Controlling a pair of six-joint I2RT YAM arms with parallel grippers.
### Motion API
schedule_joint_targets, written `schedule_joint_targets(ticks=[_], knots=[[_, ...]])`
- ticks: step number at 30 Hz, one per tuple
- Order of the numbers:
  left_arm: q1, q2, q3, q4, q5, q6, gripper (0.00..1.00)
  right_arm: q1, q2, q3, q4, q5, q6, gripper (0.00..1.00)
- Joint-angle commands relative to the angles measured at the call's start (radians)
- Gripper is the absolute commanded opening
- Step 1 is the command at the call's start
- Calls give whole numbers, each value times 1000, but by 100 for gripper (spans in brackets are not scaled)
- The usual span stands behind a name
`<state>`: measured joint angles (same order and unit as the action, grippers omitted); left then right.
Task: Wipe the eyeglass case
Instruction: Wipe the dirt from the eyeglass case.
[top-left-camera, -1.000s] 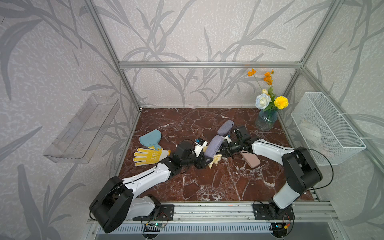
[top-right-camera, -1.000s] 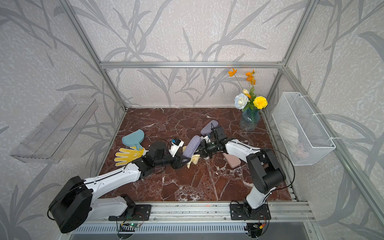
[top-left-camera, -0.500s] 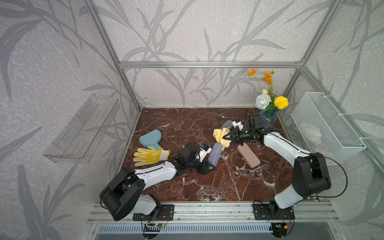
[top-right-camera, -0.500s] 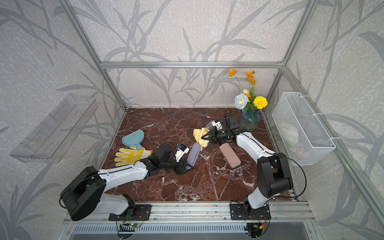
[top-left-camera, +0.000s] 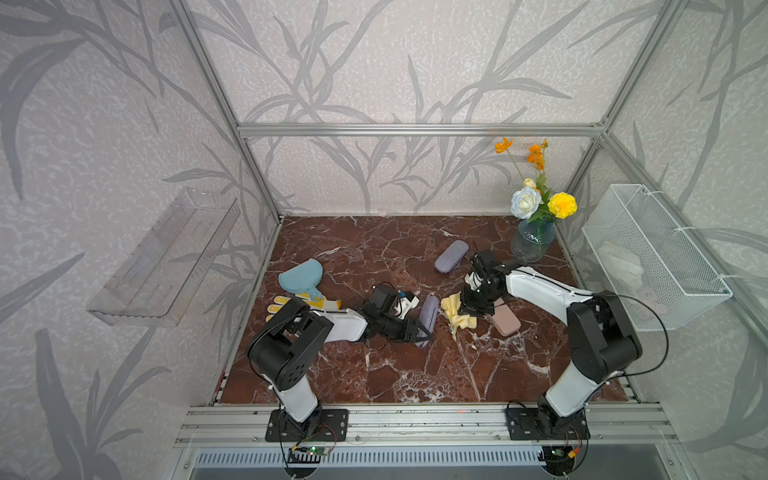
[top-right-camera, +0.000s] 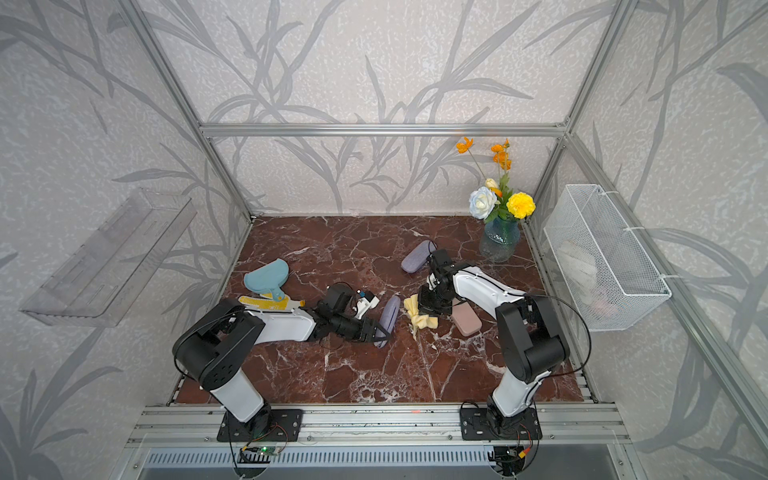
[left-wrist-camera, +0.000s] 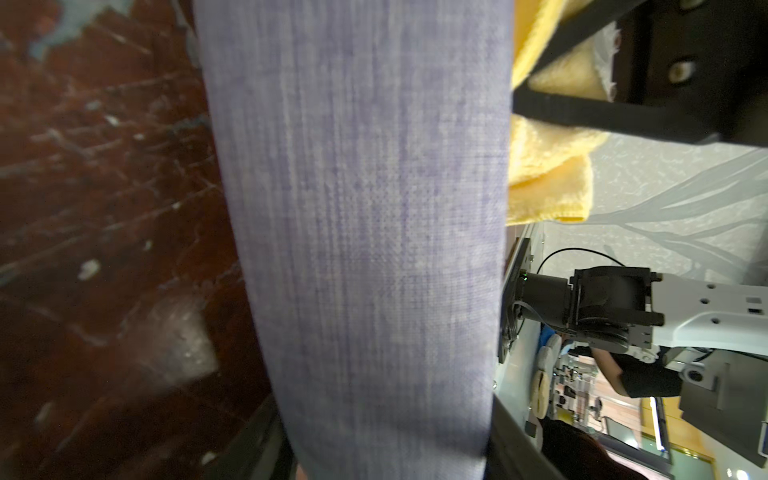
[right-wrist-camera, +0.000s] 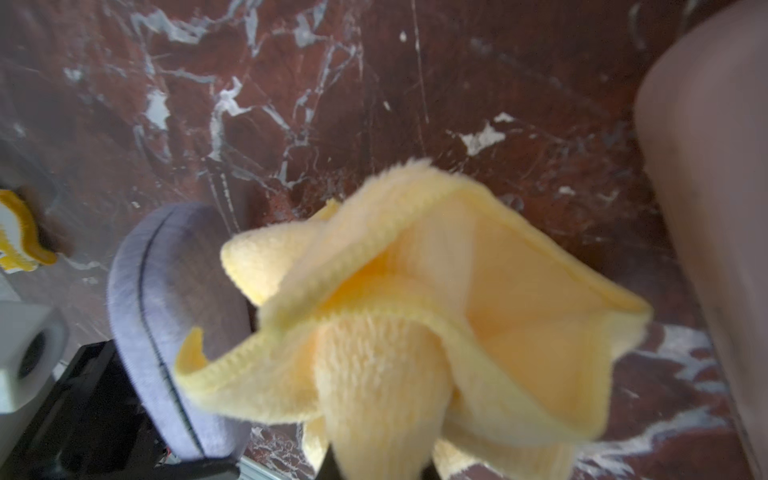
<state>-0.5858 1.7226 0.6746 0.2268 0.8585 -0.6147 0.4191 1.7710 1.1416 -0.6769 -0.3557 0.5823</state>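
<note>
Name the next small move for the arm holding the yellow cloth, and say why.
Probably slide the right gripper sideways to press its fluffy yellow cloth onto the purple fabric eyeglass case: the left gripper holds that case, and the cloth hangs just beside it.

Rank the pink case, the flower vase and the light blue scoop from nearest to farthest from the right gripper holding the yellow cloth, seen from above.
From the right gripper, in a top view:
1. Pink case: lying just beside it, on its outer side.
2. Flower vase: in the back right corner.
3. Light blue scoop: far across, on the robot's left.
</note>
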Motion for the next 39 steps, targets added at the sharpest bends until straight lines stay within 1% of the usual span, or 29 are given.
schedule_joint_targets(ticks=[1, 6, 9, 13, 16, 19, 20, 22, 23, 25, 26, 27, 28, 29, 30, 31, 32, 36, 39], knots=[[26, 54, 0, -50, 23, -18, 0, 38, 55, 72, 30, 37, 13, 0], [40, 65, 4, -51, 66, -7, 0, 81, 162, 162, 73, -46, 49, 0], [53, 69, 12, -49, 92, -13, 0, 120, 185, 154, 109, -160, 49, 0], [72, 72, 15, -57, 99, -10, 0, 203, 69, 16, 163, -295, 48, 0], [83, 70, 19, -49, 105, -10, 0, 274, -22, -105, 232, -399, 124, 0], [83, 63, 26, -67, 103, 6, 0, 326, -58, -156, 290, -484, 179, 0], [83, 63, 29, -79, 101, 15, 0, 325, -58, -159, 300, -495, 189, 0], [83, 60, 25, -91, 92, 24, 0, 277, -58, -153, 307, -498, 193, 0], [82, 59, 22, -95, 87, 26, 0, 241, -58, -151, 320, -515, 200, 0], [82, 52, 15, -100, 81, 27, 0, 136, -92, -140, 338, -540, 206, 0], [81, 50, 14, -103, 79, 27, 0, 90, -94, -123, 317, -531, 189, 0], [80, 45, 13, -104, 79, 28, 0, 43, -86, -84, 258, -496, 137, 0], [77, 42, 13, -104, 79, 30, 0, 4, -71, -30, 175, -428, 71, 0], [76, 39, 15, -102, 79, 32, 0, -16, -29, 37, 86, -335, -5, 0], [74, 40, 17, -102, 80, 33, 0, -20, 3, 91, 24, -259, -54, 0], [73, 39, 19, -100, 82, 33, 0, -22, 45, 145, -20, -166, -83, 0], [72, 39, 22, -104, 85, 33, 0, -20, 83, 179, -29, -115, -90, 0], [72, 26, 21, -109, 86, 41, 0, 7, 202, 260, 9, -49, -50, 0], [72, 25, 21, -109, 89, 40, 0, 79, 259, 321, -13, -32, -49, 0]])
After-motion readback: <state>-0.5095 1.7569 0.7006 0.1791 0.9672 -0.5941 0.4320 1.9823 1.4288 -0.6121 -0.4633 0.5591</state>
